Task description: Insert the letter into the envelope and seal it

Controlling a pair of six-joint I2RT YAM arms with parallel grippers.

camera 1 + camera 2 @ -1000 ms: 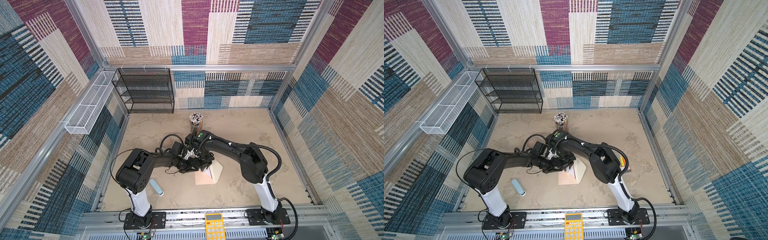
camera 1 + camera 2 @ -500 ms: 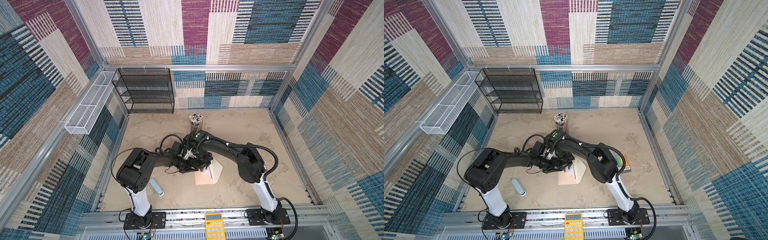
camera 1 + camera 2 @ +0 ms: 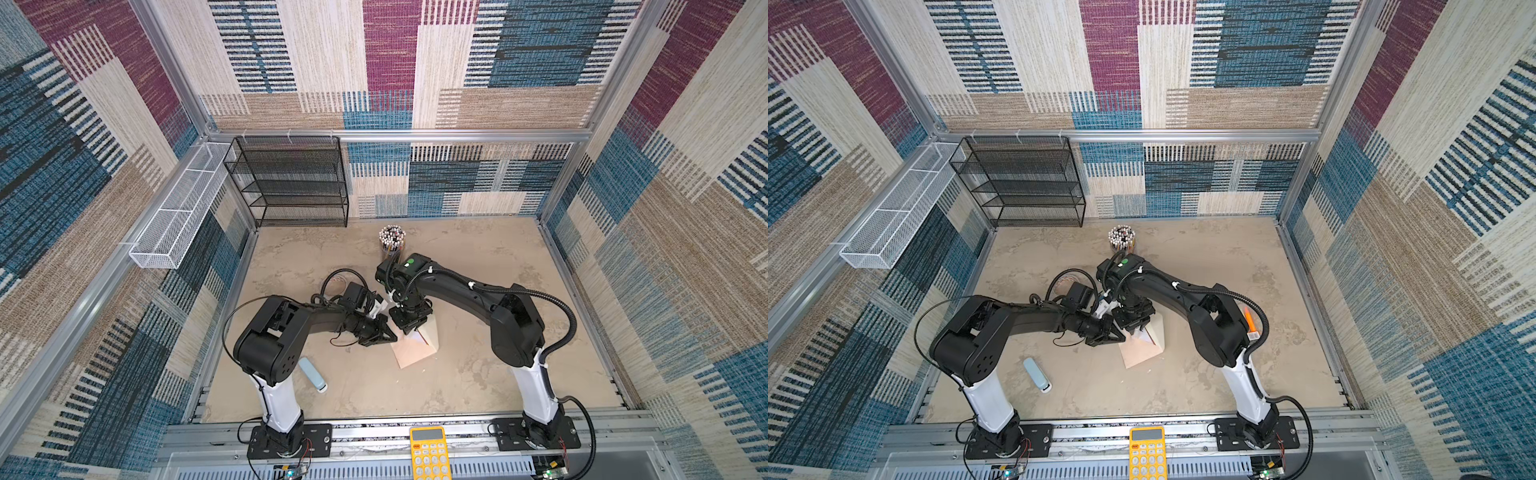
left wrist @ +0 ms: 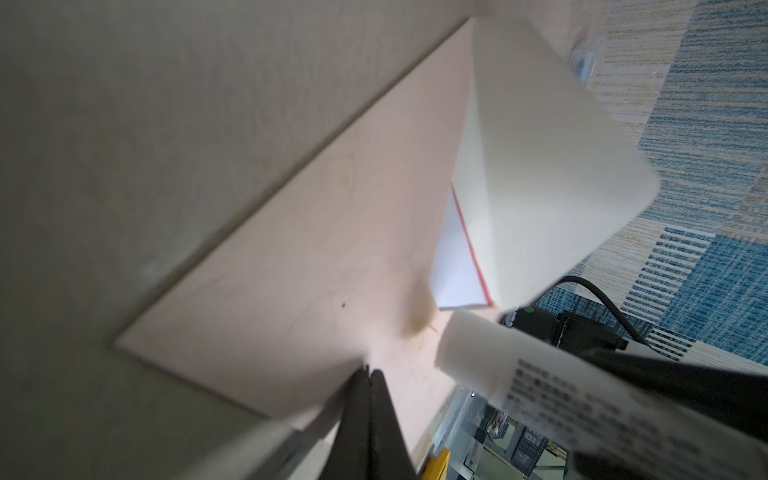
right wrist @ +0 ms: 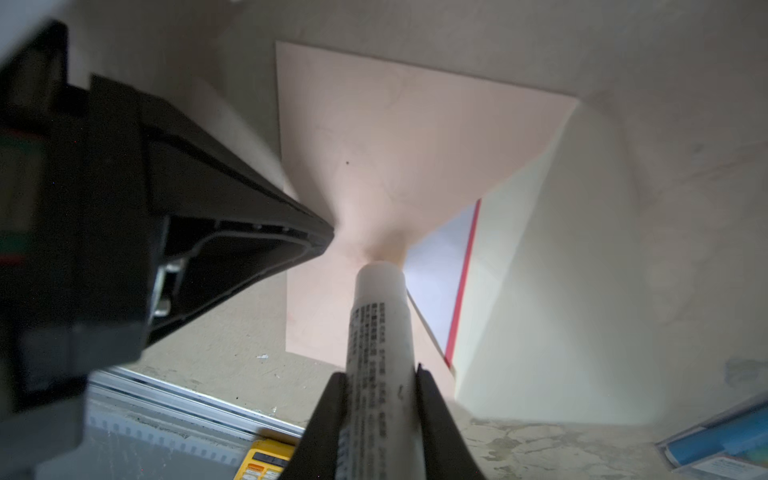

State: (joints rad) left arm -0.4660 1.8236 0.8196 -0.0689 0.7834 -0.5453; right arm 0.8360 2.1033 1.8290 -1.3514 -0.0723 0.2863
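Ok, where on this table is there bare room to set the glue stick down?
Widest: the table's back right, between the pencil cup and the right wall. Also the front strip between the envelope and the front rail, right of the pale blue object. Crowded: the middle, where both jaws meet on the envelope.

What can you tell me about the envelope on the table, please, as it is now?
The envelope is a plain peach-pink paper rectangle lying flat on the table. Its cream pointed flap stands raised, open. The letter sits inside, a white corner with a red edge showing at the mouth. The shut left gripper seems to press its body, and the glue stick in the right gripper touches it near the mouth.
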